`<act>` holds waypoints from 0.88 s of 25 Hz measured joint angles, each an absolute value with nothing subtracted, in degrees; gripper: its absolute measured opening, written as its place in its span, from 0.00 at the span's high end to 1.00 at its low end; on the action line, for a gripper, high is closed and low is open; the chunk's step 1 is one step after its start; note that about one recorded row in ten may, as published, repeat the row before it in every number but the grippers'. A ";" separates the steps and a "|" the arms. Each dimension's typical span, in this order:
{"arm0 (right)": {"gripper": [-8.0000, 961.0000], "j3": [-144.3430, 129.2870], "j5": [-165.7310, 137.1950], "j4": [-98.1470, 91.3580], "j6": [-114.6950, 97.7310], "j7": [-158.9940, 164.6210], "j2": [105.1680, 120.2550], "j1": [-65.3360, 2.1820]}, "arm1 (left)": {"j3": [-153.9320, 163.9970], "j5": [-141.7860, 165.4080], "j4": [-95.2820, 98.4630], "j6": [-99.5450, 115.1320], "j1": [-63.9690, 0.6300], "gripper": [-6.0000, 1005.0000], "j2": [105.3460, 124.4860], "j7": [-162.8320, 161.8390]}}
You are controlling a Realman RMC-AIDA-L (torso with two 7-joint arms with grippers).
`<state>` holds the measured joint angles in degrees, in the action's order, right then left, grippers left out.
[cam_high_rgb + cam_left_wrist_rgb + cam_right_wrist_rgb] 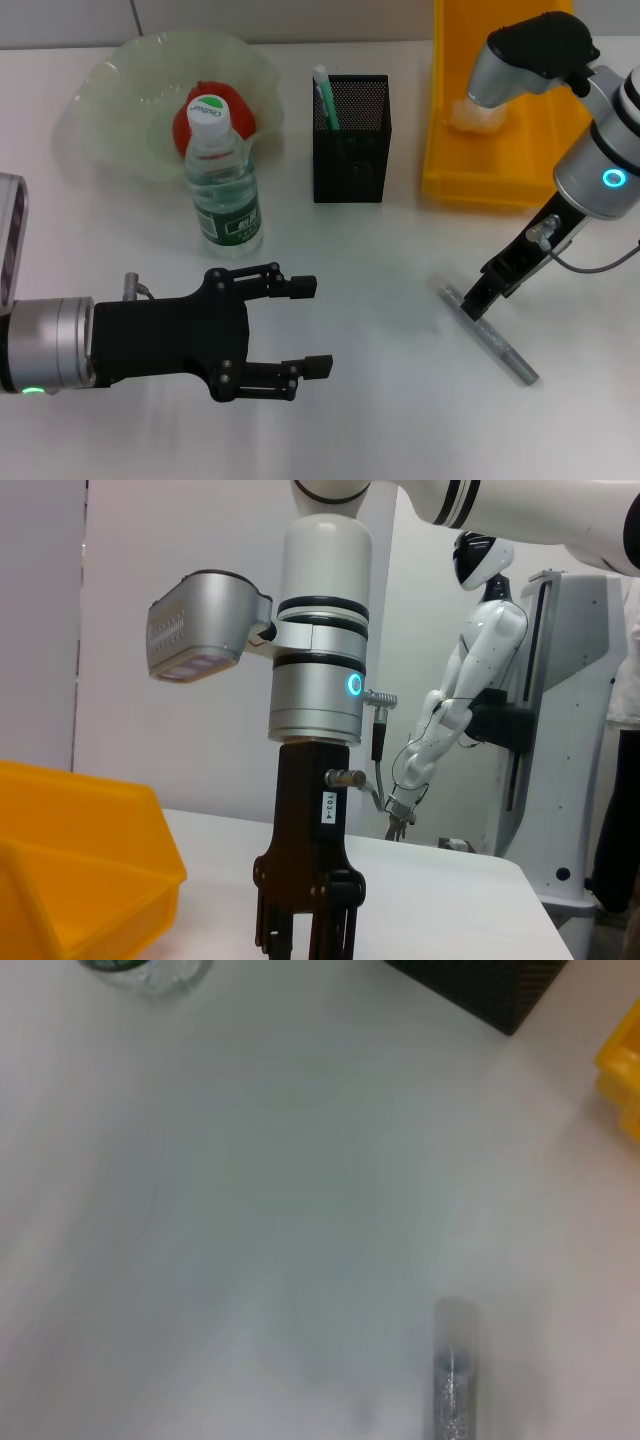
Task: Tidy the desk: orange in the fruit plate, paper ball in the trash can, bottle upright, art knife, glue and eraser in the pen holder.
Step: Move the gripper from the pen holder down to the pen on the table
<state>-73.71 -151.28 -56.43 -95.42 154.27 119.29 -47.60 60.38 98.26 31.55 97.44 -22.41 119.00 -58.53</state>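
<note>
Basically, left to right:
Left gripper: low over the white desk at near left, fingers spread wide, held nothing.
Fruit plate: pale green glass, far left; held a reddish-orange fruit, partly hidden behind the bottle cap.
Bottle: stood upright just in front of the plate, white cap, green label.
Pen holder: black mesh, centre back, with a green-and-white stick-shaped item poking up at its left corner; could not tell which item.
Art knife: grey, lay flat and slanted on the desk, right of centre; seen blurred in the right wrist view.
Right gripper: pointed down, tips at the knife's far end, touching or just above it; fingers partly spread.
Yellow bin: back right, with a whitish crumpled paper ball inside, partly behind the right arm.
</note>
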 joint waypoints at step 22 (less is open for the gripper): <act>0.44 -78.36 -151.13 -51.86 -91.44 154.99 119.53 -49.66 | 60.46 98.26 31.20 97.21 -22.50 0.20 119.09 -58.45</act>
